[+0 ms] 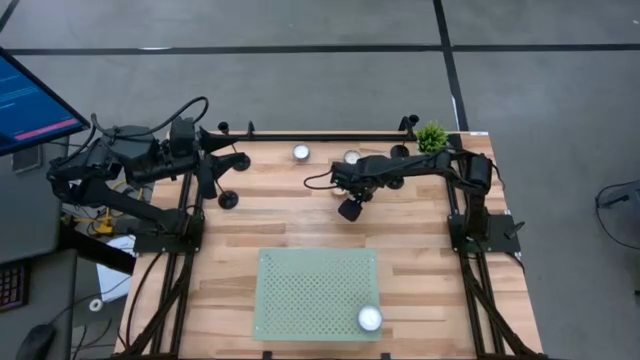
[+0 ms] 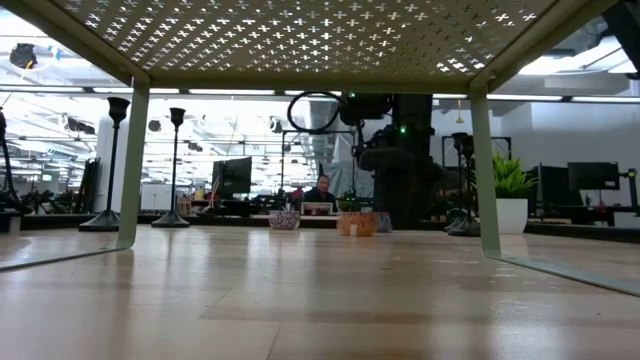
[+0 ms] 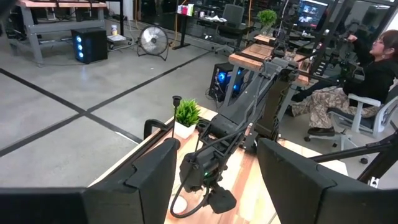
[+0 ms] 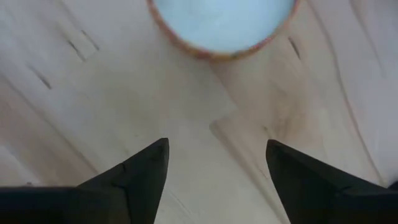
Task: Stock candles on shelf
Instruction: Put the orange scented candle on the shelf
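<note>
Hovering spread and empty, right end effector point(image 4: 216, 158) above a white, seemingly orange-rimmed candle point(image 4: 222, 25)

No text, label, brand or number can be read anywhere; the lines on the lit monitor point(image 1: 30, 100) at ten o'clock are too small to make out.

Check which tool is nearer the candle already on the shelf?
Right. The right tool hangs over the table's far middle, open, straight beyond the shelf and its candle. The left tool is parked at the far left corner, farther off.
</note>
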`<state>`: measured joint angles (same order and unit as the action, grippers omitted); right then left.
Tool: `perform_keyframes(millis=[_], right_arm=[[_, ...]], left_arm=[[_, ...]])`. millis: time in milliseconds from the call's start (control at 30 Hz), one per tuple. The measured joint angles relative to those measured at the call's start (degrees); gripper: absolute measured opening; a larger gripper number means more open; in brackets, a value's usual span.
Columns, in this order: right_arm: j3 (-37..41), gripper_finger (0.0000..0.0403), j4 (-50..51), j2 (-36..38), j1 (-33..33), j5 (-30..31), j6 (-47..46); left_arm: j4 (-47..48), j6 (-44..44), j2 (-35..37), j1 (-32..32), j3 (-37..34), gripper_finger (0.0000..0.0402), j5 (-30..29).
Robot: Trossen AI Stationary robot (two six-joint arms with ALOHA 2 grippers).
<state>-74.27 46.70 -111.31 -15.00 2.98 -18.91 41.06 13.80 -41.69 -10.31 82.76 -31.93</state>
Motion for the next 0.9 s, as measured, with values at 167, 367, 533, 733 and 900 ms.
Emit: perform_keyframes(millis=[167, 367, 533, 733, 900], right_arm=[[-1.21, 0.0240, 1.15, 0.00, 0.00, -1.83, 2.03], [-8.76, 0.0282, 9.40, 1.25, 0.47, -1.85, 8.12], [-16.87, 0.0364, 12.57, 1.44, 1.97, 1.52, 18.30], [-16.71, 0.0379, 6.10, 1.36, 1.07, -0.72, 25.13], [-16.53, 0.0374, 3.27, 1.36, -1.09, -2.13, 30.75]], left_arm=[[0.00, 0.00, 0.00, 0.00, 0.00, 0.0225, 0.00], [0.00, 0.00, 0.01, -0.01, 0.00, 0.0225, 0.00], [0.00, -0.02, 0.02, 0.00, 0.00, 0.0225, 0.00], [0.02, -0.04, 0.00, 0.00, 0.00, 0.0225, 0.37], [0.04, -0.14, 0.01, -0.01, 0.00, 0.0225, 0.46]])
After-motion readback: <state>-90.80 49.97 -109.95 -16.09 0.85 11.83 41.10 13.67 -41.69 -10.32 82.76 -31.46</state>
